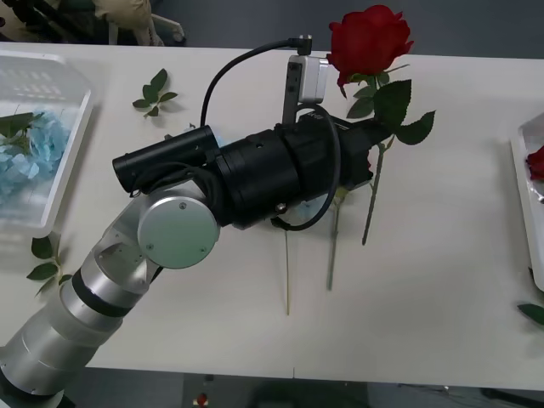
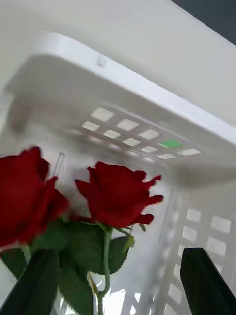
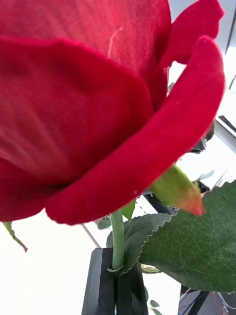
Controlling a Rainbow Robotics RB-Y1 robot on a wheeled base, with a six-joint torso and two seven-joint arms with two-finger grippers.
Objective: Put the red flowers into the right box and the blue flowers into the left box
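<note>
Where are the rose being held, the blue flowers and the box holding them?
red rose (image 1: pixel 370 38), front view, on its bloom
blue flowers (image 1: pixel 30 157), front view, on the pale petals
left box (image 1: pixel 72 144), front view, on its right rim

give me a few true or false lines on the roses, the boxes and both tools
1. The left tool is shut on a rose stem. True.
2. That rose lies flat on the table. False: it is held above the table, bloom raised.
3. Blue flowers lie in the left box. True.
4. The right tool grips a rose. False: it is open, hovering over two roses in the right box.
5. The right box holds blue flowers. False: red roses are seen there.
</note>
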